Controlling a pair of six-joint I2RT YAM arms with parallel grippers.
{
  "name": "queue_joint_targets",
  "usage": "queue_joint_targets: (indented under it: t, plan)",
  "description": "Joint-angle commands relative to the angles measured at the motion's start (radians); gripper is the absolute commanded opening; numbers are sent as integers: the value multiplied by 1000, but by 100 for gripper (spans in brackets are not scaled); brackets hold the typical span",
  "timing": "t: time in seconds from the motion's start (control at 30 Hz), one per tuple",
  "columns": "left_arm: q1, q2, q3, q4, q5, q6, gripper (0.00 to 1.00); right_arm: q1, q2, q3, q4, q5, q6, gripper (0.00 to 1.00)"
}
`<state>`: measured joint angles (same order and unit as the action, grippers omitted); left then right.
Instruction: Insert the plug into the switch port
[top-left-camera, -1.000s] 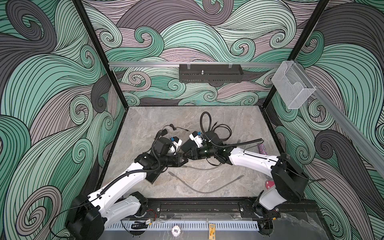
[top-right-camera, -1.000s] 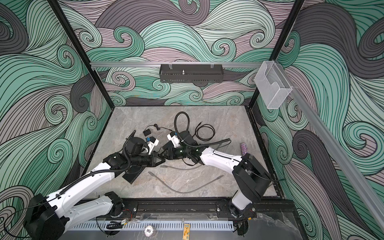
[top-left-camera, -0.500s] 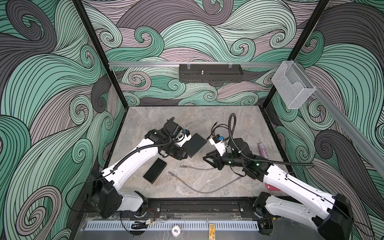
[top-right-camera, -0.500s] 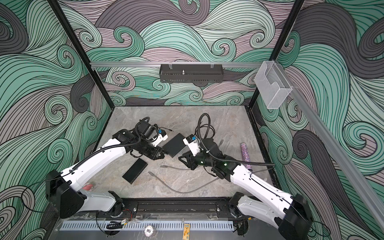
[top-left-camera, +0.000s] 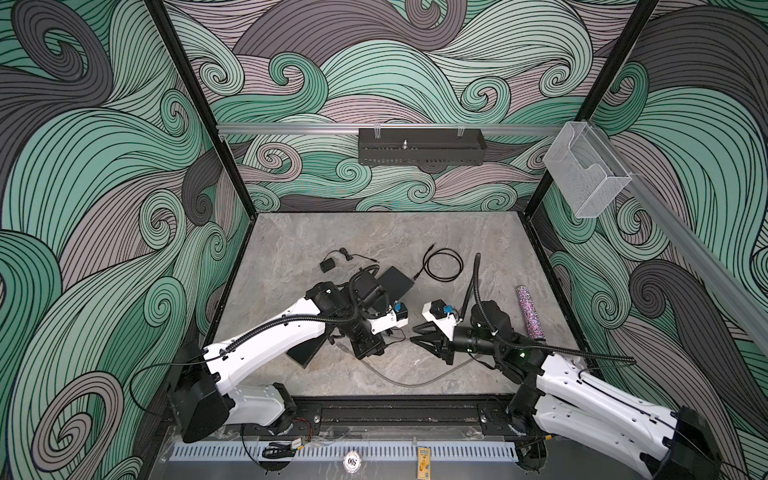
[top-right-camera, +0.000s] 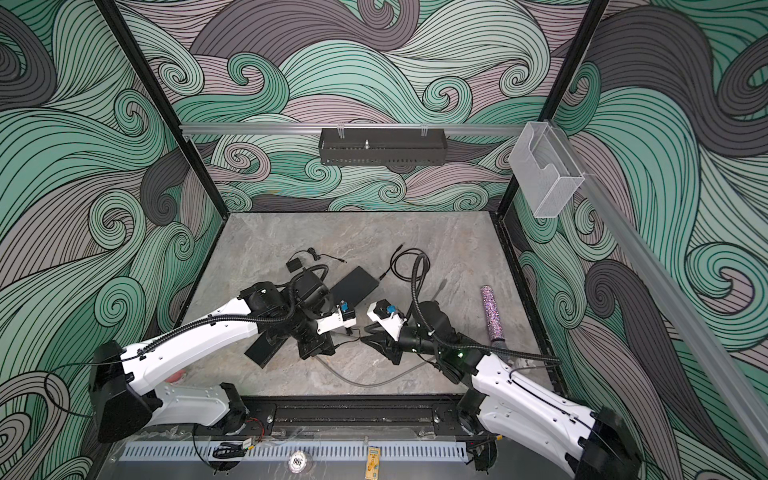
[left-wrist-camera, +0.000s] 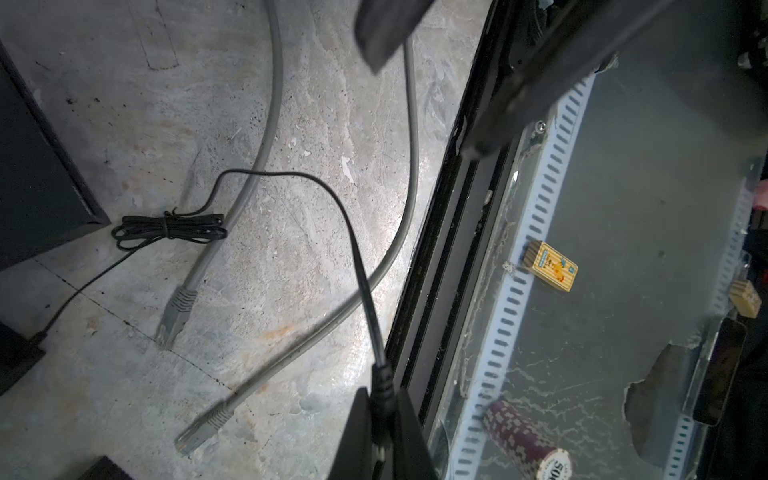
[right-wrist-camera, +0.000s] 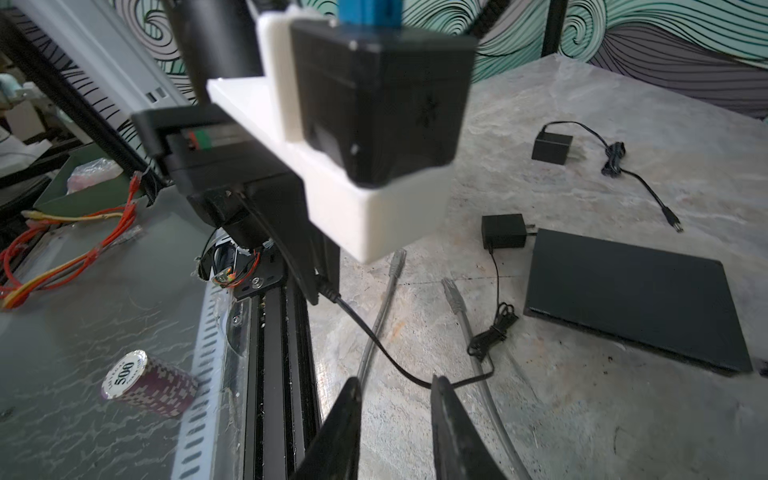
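Note:
My left gripper (left-wrist-camera: 380, 401) is shut on the black barrel plug (left-wrist-camera: 381, 384), well above the table near the front middle. The plug's thin black cable (left-wrist-camera: 332, 195) loops away to a tied bundle (left-wrist-camera: 166, 228). The switch, a narrow oblong black box (top-left-camera: 305, 353), lies partly under my left arm in both top views (top-right-camera: 259, 353); its port is hidden. My right gripper (top-left-camera: 412, 335) faces the left one from the right. In the right wrist view it (right-wrist-camera: 395, 382) is open and holds nothing. The thin cable (right-wrist-camera: 386, 353) passes just beyond its fingertips.
A wider flat dark box (top-left-camera: 397, 282) lies behind the left gripper. A grey network cable (top-left-camera: 399, 380) curves along the front. A black adapter (top-left-camera: 328, 264) and coiled black cable (top-left-camera: 442, 266) lie further back, a glitter tube (top-left-camera: 528, 311) at right. The front rail (left-wrist-camera: 436, 249) is close.
My left gripper has swung a short way from beside the flat dark box near the centre to the front middle, over the oblong box. The right gripper stays near the centre.

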<state>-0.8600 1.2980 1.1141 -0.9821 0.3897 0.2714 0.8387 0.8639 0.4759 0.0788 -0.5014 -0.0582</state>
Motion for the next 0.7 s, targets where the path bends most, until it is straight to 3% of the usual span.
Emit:
queue_joint_targets:
  t: [0.0, 0.17, 0.67]
  plan:
    - [-3, -27, -6, 36, 31, 85, 0, 26, 44, 10, 94, -79, -86, 30]
    - [-7, -19, -9, 56, 48, 97, 0, 52, 146, 59, 96, -139, -96, 30]
    - [-9, 16, 18, 46, 124, 90, 0, 104, 256, 74, 186, -104, -76, 27]
